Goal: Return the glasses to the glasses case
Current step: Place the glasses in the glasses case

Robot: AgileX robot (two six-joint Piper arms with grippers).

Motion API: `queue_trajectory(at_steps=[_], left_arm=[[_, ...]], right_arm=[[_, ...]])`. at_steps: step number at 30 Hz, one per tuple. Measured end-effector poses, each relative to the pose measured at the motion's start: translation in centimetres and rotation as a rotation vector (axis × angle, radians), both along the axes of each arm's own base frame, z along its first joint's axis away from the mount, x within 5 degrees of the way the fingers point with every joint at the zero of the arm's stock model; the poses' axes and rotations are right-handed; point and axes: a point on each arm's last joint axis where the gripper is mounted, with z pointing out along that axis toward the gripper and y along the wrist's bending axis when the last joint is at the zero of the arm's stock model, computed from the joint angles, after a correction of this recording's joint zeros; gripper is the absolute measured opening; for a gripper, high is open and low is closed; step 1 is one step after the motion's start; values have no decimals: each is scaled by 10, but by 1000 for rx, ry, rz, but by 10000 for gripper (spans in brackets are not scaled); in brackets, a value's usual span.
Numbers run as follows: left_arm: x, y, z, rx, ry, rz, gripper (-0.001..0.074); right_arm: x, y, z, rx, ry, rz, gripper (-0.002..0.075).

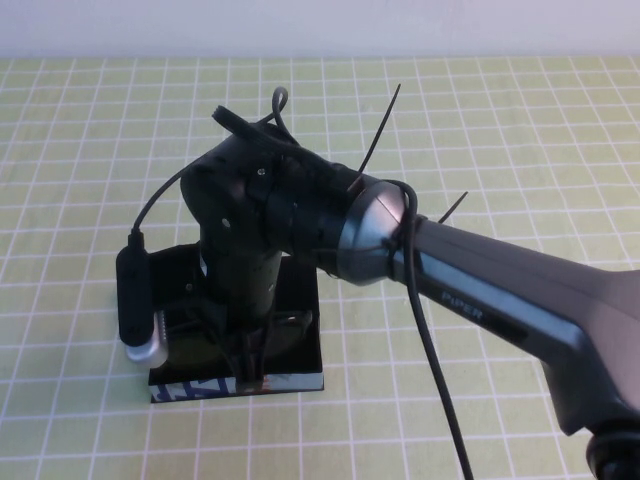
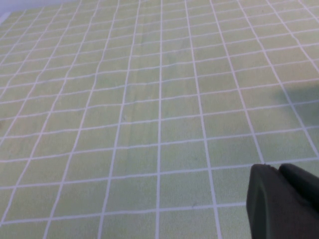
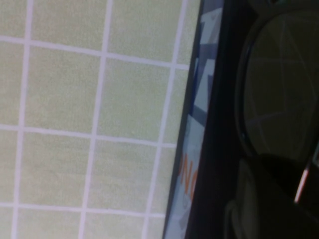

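The glasses case lies open on the checked cloth left of centre, its blue, white and orange printed edge facing me. My right gripper points straight down into it, shut on the glasses, which the arm mostly hides in the high view. Up close in the right wrist view, a dark lens of the glasses in its black frame sits just inside the case's printed edge. Seen only in its own wrist view, my left gripper is shut and empty over bare cloth.
A green cloth with a white grid covers the table. The right arm stretches across from the lower right, with a black cable hanging off it. Its wrist camera overhangs the case's left side.
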Motion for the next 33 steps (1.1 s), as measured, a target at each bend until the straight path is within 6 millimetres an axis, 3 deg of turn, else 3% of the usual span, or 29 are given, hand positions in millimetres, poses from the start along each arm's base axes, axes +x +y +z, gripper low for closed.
queue_trajectory(at_steps=[19, 33], left_arm=[[0, 0, 0, 0, 0, 0, 0], [0, 0, 0, 0, 0, 0, 0]], right_arm=[[6, 6, -30, -48, 38, -39, 52], [7, 6, -31, -42, 36, -46, 57]])
